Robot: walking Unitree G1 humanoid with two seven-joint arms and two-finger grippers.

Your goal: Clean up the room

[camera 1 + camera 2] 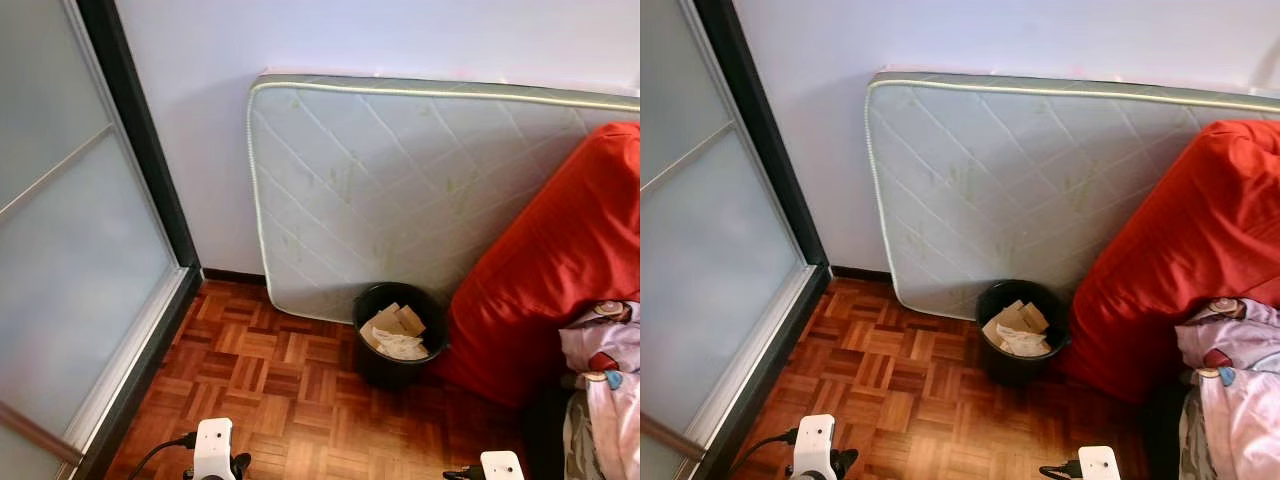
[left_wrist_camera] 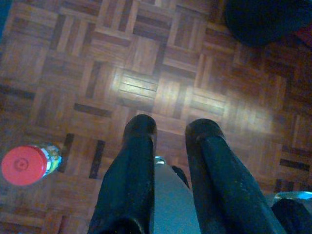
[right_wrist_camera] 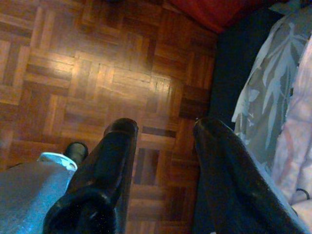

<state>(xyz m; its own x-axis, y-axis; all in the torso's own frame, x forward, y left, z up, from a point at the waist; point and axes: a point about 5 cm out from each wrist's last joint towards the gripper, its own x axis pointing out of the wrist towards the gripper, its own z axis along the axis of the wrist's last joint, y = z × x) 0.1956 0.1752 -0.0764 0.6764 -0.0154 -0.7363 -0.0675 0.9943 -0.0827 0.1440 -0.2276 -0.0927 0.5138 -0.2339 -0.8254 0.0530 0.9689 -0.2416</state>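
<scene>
- A sliding door [image 1: 70,280] with cloudy glass and a dark frame stands on the far left.
- The floor [image 1: 270,390] is wood, laid in small brown squares.
- The left tool [image 2: 168,134] hangs over the floor. Its two black fingers [image 2: 139,131] are a little apart and hold nothing.
- A small bottle with a red cap [image 2: 27,163] stands on the floor, near the left tool. Its label has bright colours on it.
- A white mattress [image 1: 400,190] with a stitched diamond pattern stands on its side and leans on the pale wall [image 1: 200,120].
- A round black bin [image 1: 398,335] sits on the floor, touching the mattress. It holds brown card pieces and crumpled white paper.
- A big red cushion [image 1: 560,260] leans just beside the bin.
- The right tool [image 3: 163,129] hangs over the floor too. Its fingers [image 3: 122,134] are wide apart and empty.
- A heap of pale printed clothes [image 1: 600,370] lies on the far right, beside the right tool.
</scene>
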